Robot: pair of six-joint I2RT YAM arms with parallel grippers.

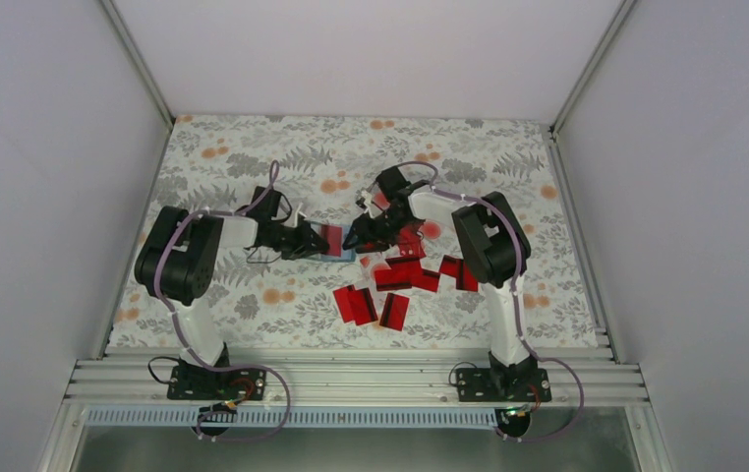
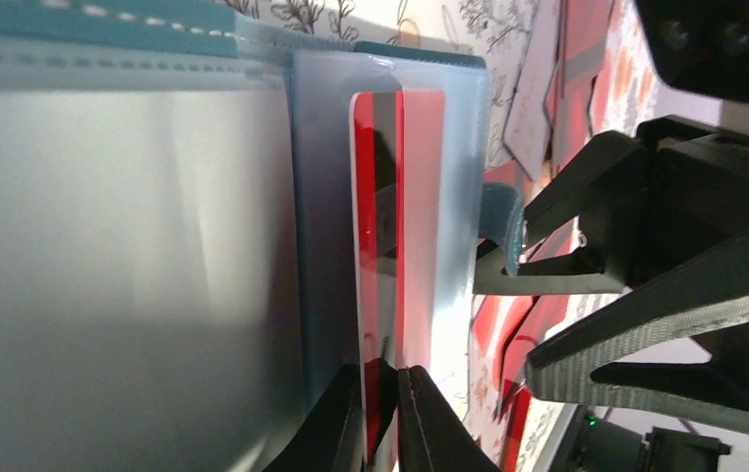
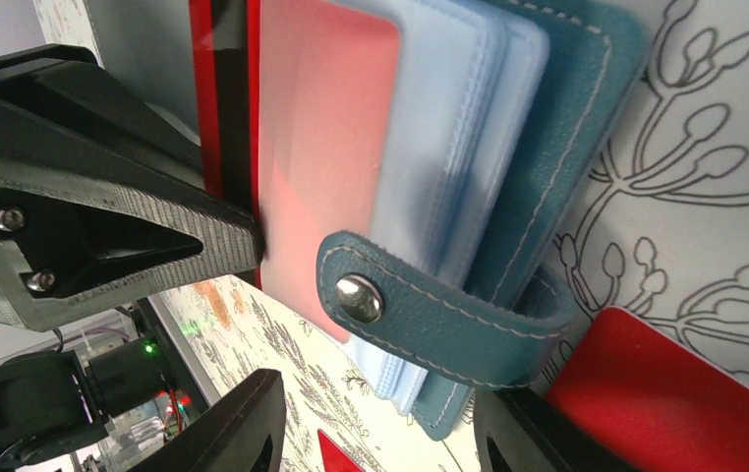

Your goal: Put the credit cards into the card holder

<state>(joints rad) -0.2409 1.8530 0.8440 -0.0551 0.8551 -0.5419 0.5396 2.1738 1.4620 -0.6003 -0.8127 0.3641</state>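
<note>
Left pincer slightly open around card, pointing into holder.

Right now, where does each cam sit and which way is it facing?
Top external: above and behind the bases, looking down at the table; left arm and right arm show whole.
Left wrist: looks along the left fingers, slightly open around a credit card at the card holder; right fingers opposite.
Right wrist: faces back at them; right fingers at its bottom edge.
Both wrist views share holder and card.
</note>
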